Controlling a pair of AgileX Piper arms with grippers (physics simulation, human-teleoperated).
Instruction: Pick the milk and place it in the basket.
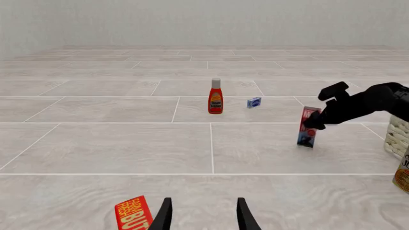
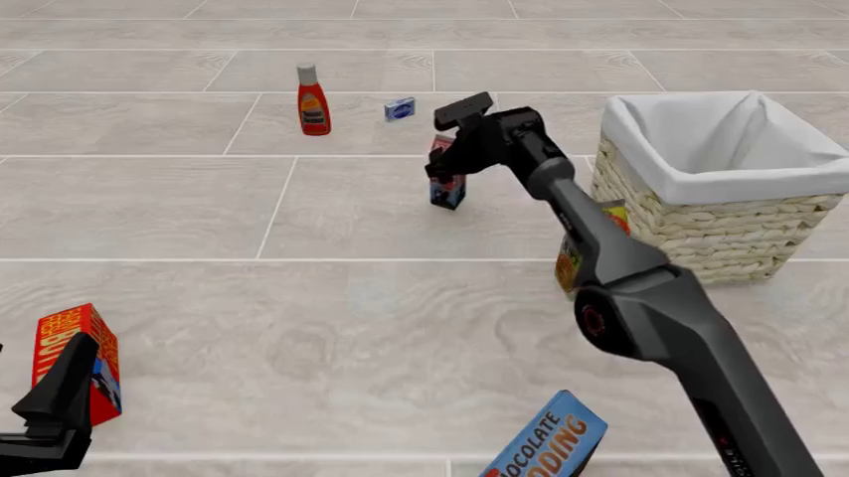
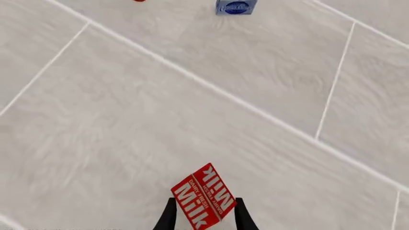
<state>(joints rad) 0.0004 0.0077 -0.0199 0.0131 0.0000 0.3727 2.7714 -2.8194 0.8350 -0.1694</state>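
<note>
The milk [image 2: 447,187], a small carton with a red top and dark blue bottom, stands on the tiled floor left of the basket [image 2: 723,149]. It also shows in the left wrist view [image 1: 308,129]. My right gripper [image 2: 440,164] is open, reaching down over the carton. In the right wrist view the carton's red top [image 3: 203,195] sits between the two fingers of that gripper [image 3: 204,218]. My left gripper [image 1: 203,215] is open and empty, low at the near left [image 2: 54,407].
A ketchup bottle [image 2: 312,99] and a small blue box [image 2: 400,108] stand beyond the milk. An orange juice carton [image 2: 579,260] stands by the basket, partly behind my right arm. A red butter box [image 2: 78,358] is by my left gripper. A blue pudding box [image 2: 551,442] lies near.
</note>
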